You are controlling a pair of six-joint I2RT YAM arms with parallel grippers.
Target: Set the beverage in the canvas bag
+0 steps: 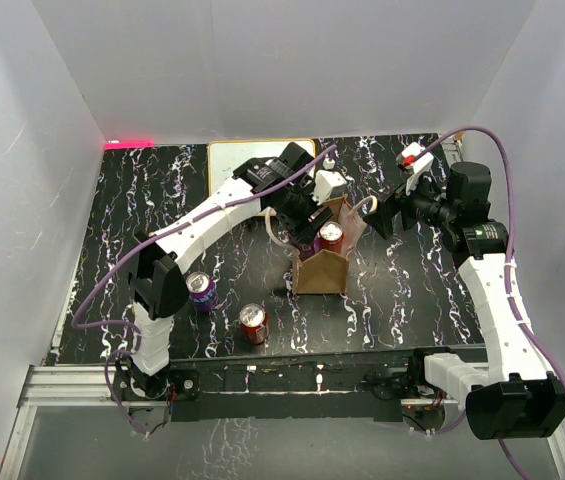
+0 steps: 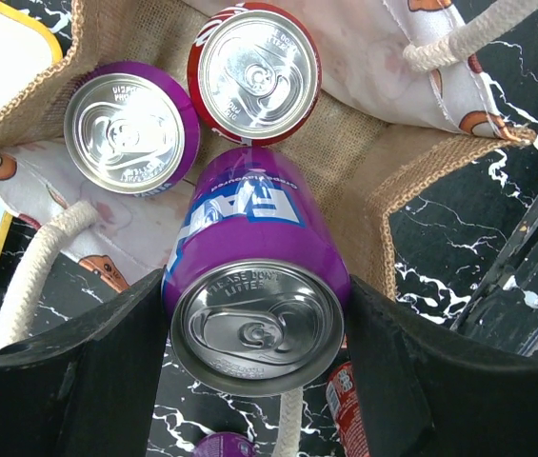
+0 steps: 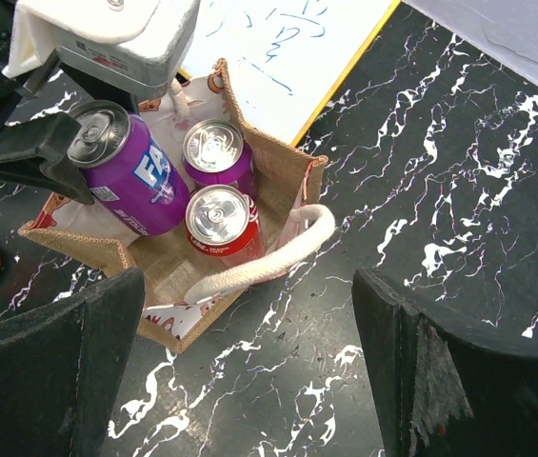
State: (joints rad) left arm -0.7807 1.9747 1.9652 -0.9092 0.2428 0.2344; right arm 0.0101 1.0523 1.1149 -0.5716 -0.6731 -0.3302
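1. Can [image 2: 249, 238]: it is purple and shiny. The left gripper [image 2: 254, 381] has it. It leans, with its bottom end down inside the mouth of the bag [image 2: 411, 181]. I cannot tell if it touches the bag floor.
2. The left jaws are closed on the can, one finger on each side, up near the top rim.
3. The right gripper [image 3: 249, 376] has its jaws wide apart and holds nothing. It hangs over the table [image 3: 459, 190], near the bag.
4. Two more drinks stand up in the bag: a red can [image 2: 254, 71] and a second purple can [image 2: 130, 129]. They sit side by side, and the held can leans close to them.
5. How it will feel, I think: it is hard, smooth metal, so it could slip. Its top looks unopened, so it is likely full and a bit heavy. Its thin wall may dent if squeezed too hard.
6. The best place to hold it is across the round sides, like now, not by the flat top.
7. The bag is soft cloth, so it may bend or tip if pushed. Its rope handle [image 3: 269, 252] lies by the rim and could catch the can.
8. The spot under the can looks free. I think it should go down gently so it does not knock the other two.
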